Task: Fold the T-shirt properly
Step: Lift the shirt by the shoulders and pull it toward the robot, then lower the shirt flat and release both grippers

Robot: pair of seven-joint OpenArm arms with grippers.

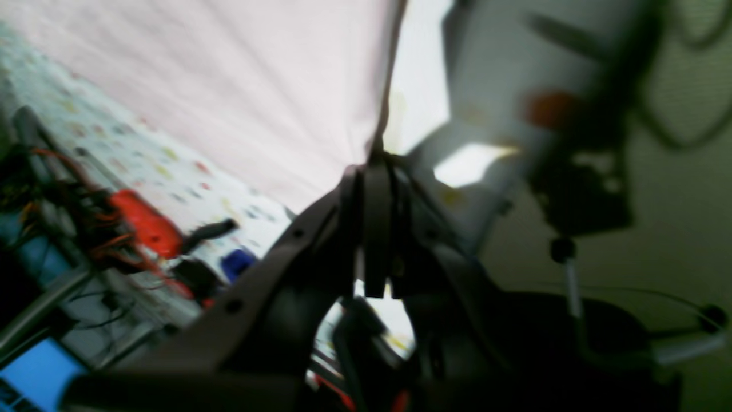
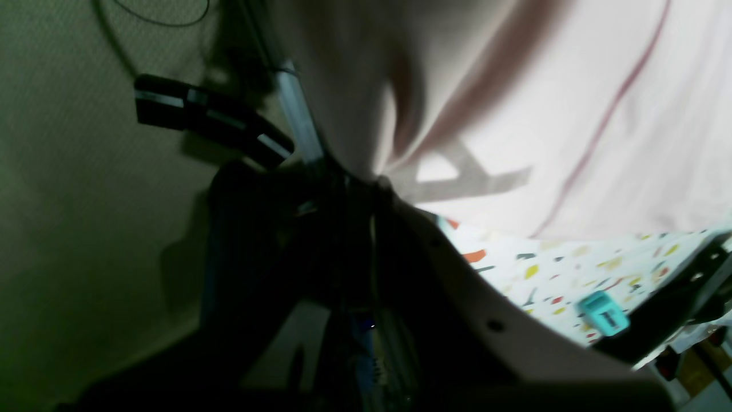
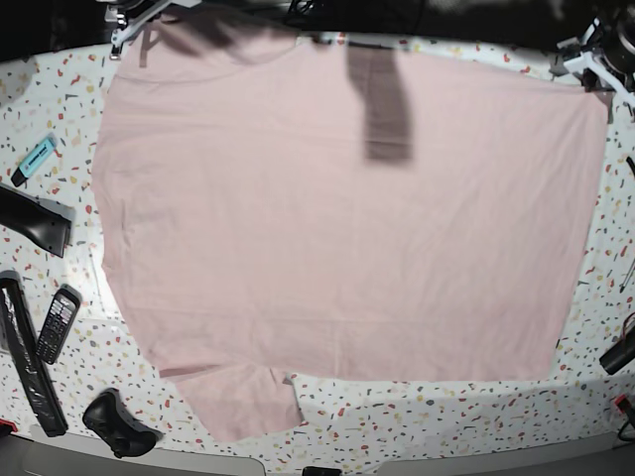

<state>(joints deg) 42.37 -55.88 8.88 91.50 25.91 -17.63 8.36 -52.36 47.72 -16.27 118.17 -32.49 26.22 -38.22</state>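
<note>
The pale pink T-shirt [image 3: 337, 228] is spread wide, plain side up, over most of the speckled table [image 3: 446, 412]; one sleeve [image 3: 243, 397] lies at the front left. My right gripper [image 3: 127, 28] is shut on the shirt's far left corner, and the right wrist view shows the cloth [image 2: 572, 114] pinched at the gripper [image 2: 366, 180], with the gripper's shadow falling on the cloth. My left gripper [image 3: 593, 61] is shut on the far right corner. In the left wrist view the cloth [image 1: 229, 86] runs taut into the closed fingertips of that gripper [image 1: 374, 166].
A teal highlighter [image 3: 35, 159] [image 2: 603, 313], a black wedge [image 3: 35, 220], a keypad handset [image 3: 58, 322], a long black bar [image 3: 25, 367] and a black controller [image 3: 119, 424] lie along the table's left edge. A dark object [image 3: 620, 352] sits at the right edge.
</note>
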